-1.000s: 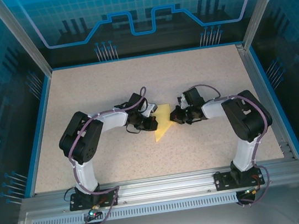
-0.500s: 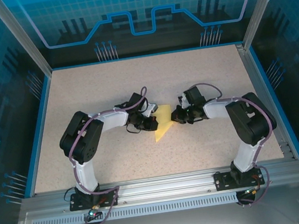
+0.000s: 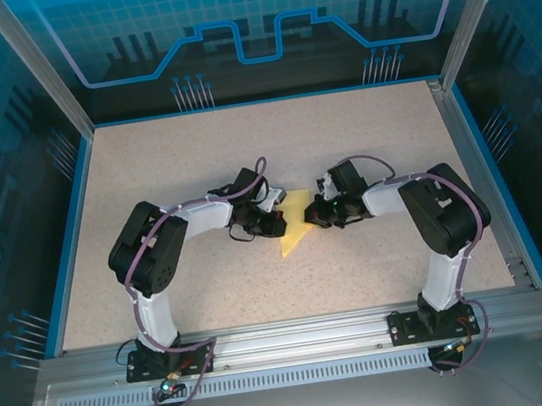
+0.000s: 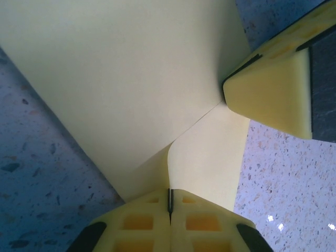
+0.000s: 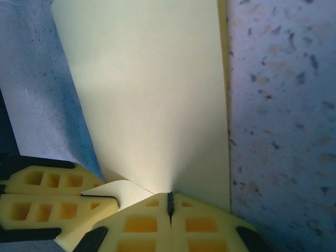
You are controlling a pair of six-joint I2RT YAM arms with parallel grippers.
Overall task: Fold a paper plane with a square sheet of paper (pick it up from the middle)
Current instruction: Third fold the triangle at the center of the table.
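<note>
The speckled worktop point(image 3: 243, 146) lies inside a blue-edged enclosure, and both arms reach in toward its middle. The left arm point(image 3: 152, 255) bends rightward and the right arm point(image 3: 444, 209) bends leftward, so the two end effectors face each other across the paper.

The pale-yellow paper point(image 3: 296, 222) lies on the worktop between them, partly folded into a pointed shape whose tip points toward the arm bases. In the left wrist view it point(image 4: 131, 79) shows a crease and a layer lifted off the surface.

The left end effector point(image 3: 272, 225) is closed, its pads point(image 4: 147, 223) pressed together. A curled edge of the paper runs into the seam between them, so it appears pinched there. The right end effector point(image 3: 319, 213) is closed as well, its tips point(image 5: 169, 202) meeting at the paper's point(image 5: 152, 94) near edge. I cannot tell whether any paper is caught between them.
</note>
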